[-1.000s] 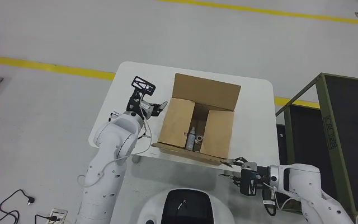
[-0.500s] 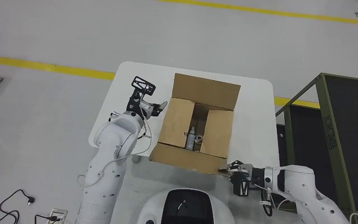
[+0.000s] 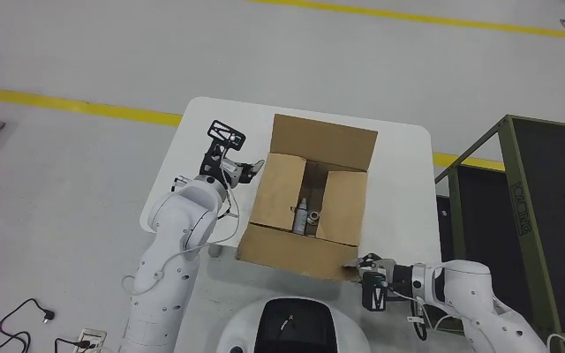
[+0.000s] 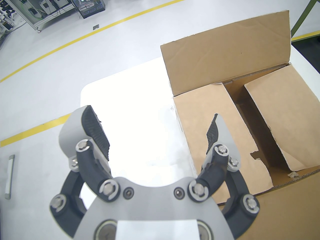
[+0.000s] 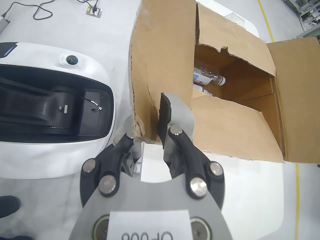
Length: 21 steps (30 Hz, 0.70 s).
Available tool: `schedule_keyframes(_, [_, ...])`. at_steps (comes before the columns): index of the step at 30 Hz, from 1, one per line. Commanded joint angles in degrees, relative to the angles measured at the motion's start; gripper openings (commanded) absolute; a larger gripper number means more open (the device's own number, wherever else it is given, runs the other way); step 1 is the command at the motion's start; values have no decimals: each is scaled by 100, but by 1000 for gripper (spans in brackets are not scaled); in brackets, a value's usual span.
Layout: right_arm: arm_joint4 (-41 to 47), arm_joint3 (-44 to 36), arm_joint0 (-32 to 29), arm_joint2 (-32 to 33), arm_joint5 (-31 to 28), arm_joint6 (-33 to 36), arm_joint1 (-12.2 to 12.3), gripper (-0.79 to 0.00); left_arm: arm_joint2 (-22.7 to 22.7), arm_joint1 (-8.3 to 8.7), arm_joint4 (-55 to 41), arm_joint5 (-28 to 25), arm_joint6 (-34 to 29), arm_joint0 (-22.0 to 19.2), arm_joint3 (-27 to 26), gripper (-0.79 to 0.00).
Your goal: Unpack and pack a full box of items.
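Observation:
A brown cardboard box stands mid-table with its side flaps folded in and its front and back flaps spread. Its back flap is spread outward. Bottles lie inside, one a clear bottle on its side. My right gripper is at the near right corner of the box, shut on the near flap. One finger presses the flap's inner face and the other is hidden behind it. My left gripper hangs open just left of the box, above the table, holding nothing.
The white table has strips of top showing left and right of the box. A green metal rack stands off the table's right side. A cable and a socket lie on the floor.
My right gripper has moved down with the near flap in it, and the flap now shows a wider face from above. The left arm has not moved.

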Motion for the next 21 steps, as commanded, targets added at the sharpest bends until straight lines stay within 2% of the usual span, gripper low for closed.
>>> schedule_keyframes(1, [13, -18, -15, 17, -18, -42, 13, -65, 0, 0, 0, 0, 0, 0, 0, 0])
schedule_keyframes(4, [13, -36, -62, 97, -200, -142, 51, 0, 0, 0, 0, 0, 0, 0, 0, 0])
schedule_keyframes(6, [140, 2, -99, 264, -386, -406, 92, 0, 0, 0, 0, 0, 0, 0, 0, 0])
schedule_keyframes(12, [196, 58, -423, 877, -393, -1276, 292, 0, 0, 0, 0, 0, 0, 0, 0, 0])
schedule_keyframes(14, [371, 125, -539, 1174, -393, -1686, 344, -43, 0, 0, 0, 0, 0, 0, 0, 0])
schedule_keyframes(15, [483, 180, -599, 1320, -379, -1872, 360, -123, 0, 0, 0, 0, 0, 0, 0, 0])
schedule_keyframes(16, [582, 230, -656, 1447, -366, -2007, 374, -286, 0, 0, 0, 0, 0, 0, 0, 0])
schedule_keyframes(18, [800, 263, -745, 1619, -342, -2243, 389, -554, 0, 0, 0, 0, 0, 0, 0, 0])
schedule_keyframes(20, [1016, 316, -816, 1713, -333, -2380, 394, -785, 0, 0, 0, 0, 0, 0, 0, 0])
schedule_keyframes(21, [1126, 385, -838, 1739, -354, -2314, 394, -785, 0, 0, 0, 0, 0, 0, 0, 0])
